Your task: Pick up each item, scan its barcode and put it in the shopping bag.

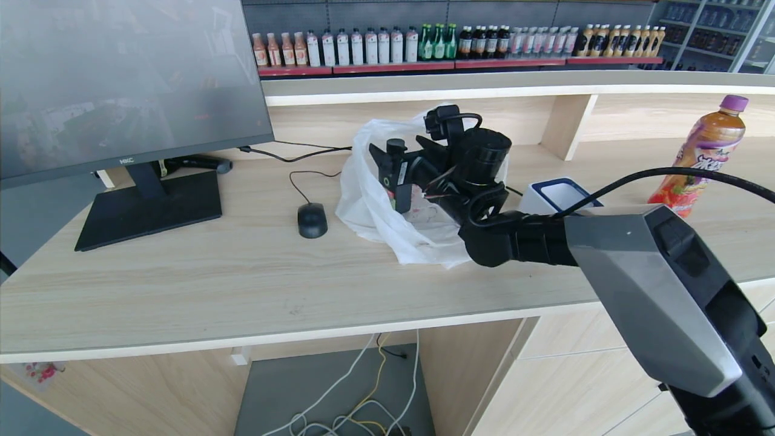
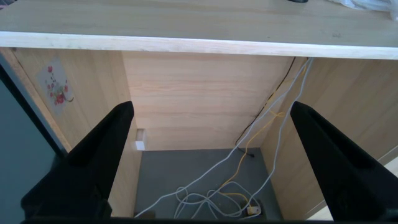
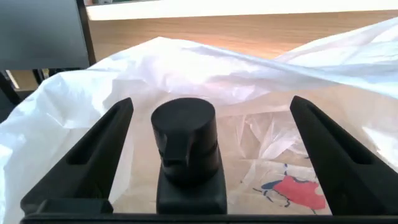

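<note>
Faces a wooden counter (image 1: 181,278), white shopping bag (image 1: 363,206) at its middle; holds right gripper (image 3: 210,106) spread wide in the bag's mouth, left gripper (image 2: 211,107) likewise spread below the near edge; leaves orange drink bottle (image 1: 702,157) far right, black-capped item (image 3: 184,134) untouched between the right jaws.

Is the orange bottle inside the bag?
No, the bottle stands on the counter, apart from the bag.
</note>
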Robot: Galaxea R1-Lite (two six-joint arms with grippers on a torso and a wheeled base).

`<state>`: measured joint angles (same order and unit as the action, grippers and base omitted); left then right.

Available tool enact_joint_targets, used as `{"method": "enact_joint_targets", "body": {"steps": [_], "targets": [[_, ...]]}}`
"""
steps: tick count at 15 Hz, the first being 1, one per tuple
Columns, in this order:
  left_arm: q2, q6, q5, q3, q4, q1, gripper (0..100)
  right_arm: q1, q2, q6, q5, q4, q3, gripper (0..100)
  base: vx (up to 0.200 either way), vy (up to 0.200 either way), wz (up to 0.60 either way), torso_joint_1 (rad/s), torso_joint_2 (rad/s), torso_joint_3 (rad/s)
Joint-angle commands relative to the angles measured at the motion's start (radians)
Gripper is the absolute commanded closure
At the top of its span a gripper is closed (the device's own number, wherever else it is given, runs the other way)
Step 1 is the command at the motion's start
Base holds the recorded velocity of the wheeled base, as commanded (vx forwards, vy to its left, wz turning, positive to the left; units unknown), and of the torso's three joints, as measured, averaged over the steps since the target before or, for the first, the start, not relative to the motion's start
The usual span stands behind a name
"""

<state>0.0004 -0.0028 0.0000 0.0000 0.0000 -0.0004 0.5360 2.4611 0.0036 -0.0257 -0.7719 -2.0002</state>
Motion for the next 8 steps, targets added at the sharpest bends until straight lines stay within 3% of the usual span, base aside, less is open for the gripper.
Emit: {"method": "enact_joint_targets", "body": {"steps": [1,4,8], "targets": [[0.0,0.0,0.0,0.0,0.0,0.0,0,-0.008,-0.051,0.001,-0.002,0.002,0.0,0,0.0,0.0,0.0,0.0,0.0,0.0],[0.0,0.0,0.0,0.0,0.0,0.0,0,-0.01,-0.132,0.009,-0.003,0.01,0.001,0,0.0,0.0,0.0,0.0,0.0,0.0],[0.0,0.0,0.0,0.0,0.0,0.0,0,-0.004,-0.246,0.012,-0.005,0.005,0.143,0,0.0,0.0,0.0,0.0,0.0,0.0]]}}
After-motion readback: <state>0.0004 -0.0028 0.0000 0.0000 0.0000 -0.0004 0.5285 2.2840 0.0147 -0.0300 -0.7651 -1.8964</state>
